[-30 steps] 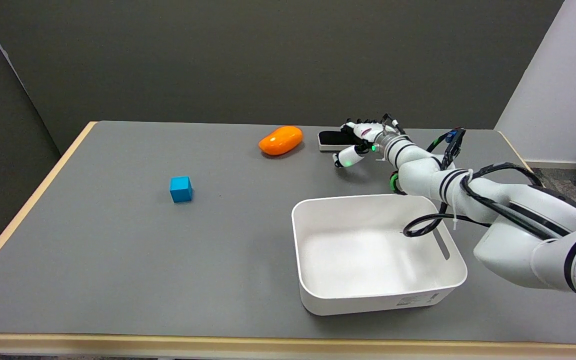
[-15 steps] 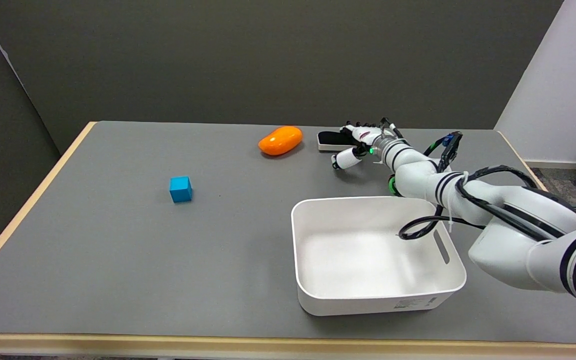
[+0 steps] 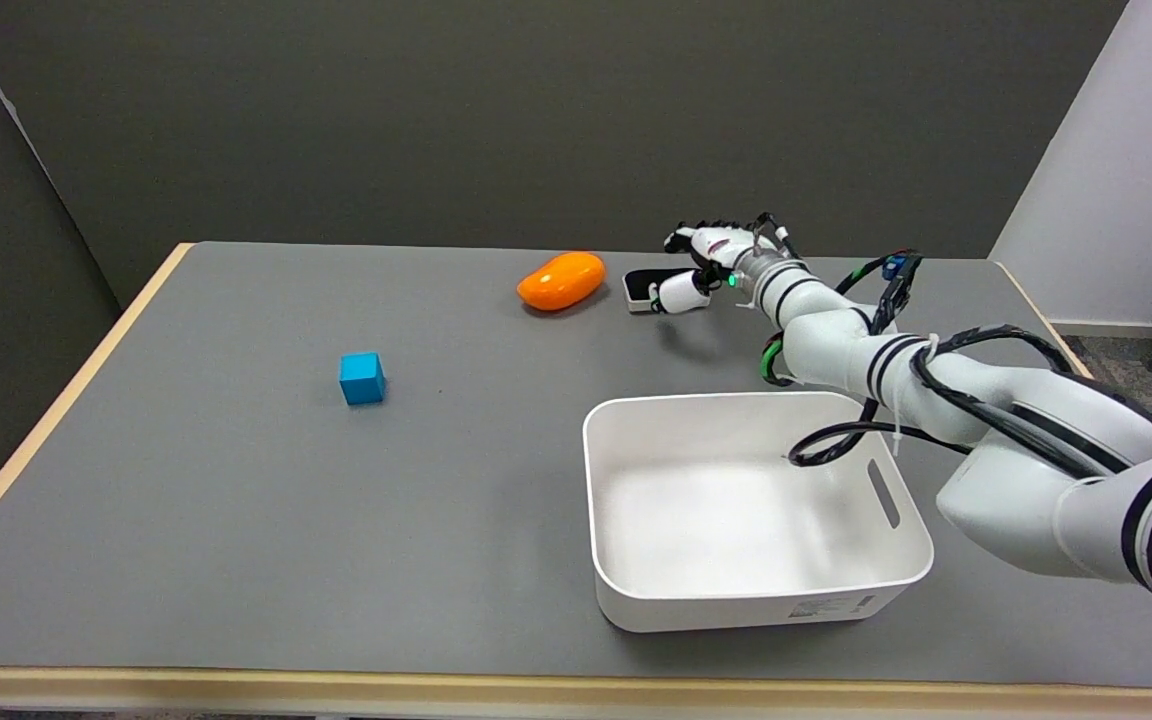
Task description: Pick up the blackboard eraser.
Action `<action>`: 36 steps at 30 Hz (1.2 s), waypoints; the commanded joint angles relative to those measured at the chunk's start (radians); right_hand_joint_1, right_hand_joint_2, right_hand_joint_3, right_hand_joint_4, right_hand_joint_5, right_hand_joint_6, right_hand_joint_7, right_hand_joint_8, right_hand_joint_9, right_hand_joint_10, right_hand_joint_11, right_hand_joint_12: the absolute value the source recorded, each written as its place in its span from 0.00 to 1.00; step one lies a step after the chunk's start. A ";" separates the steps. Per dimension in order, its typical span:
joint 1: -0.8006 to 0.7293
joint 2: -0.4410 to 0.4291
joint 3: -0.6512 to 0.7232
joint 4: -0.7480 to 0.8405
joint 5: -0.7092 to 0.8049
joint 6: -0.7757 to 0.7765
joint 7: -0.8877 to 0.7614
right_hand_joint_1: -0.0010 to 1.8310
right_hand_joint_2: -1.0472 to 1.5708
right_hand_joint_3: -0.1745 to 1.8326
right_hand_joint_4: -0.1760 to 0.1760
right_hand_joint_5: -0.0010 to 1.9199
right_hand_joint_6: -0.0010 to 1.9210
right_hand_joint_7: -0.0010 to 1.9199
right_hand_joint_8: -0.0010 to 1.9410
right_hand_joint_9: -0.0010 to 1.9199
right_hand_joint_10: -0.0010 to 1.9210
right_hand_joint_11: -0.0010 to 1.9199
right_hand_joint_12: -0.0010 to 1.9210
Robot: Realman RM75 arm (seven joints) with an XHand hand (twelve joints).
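While fingers (image 3: 684, 293) touch eraser (image 3: 642, 287), mango (image 3: 561, 280) beside

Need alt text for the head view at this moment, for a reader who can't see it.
The robot's right hand is open at the blackboard eraser at the far side of a grey table; whether the eraser is lifted is unclear. An orange object lies just left of it, a blue cube farther left, and a white bin nearer the camera.

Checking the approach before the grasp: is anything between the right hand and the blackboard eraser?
Nothing visible. The right hand is already at the blackboard eraser, covering its right end. The orange object lies apart, on the eraser's left.
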 commanded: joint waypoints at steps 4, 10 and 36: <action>-0.002 0.016 0.031 0.052 -0.015 0.022 -0.019 0.27 0.67 0.59 0.64 0.10 0.24 0.12 0.16 0.07 0.31 0.00 0.54; 0.001 0.006 0.031 0.022 -0.015 0.015 -0.016 0.27 0.66 0.59 0.63 0.10 0.24 0.11 0.16 0.07 0.31 0.00 0.54; -0.004 -0.027 0.031 -0.033 -0.014 0.006 -0.009 0.27 0.65 0.58 0.63 0.09 0.23 0.11 0.16 0.07 0.32 0.00 0.54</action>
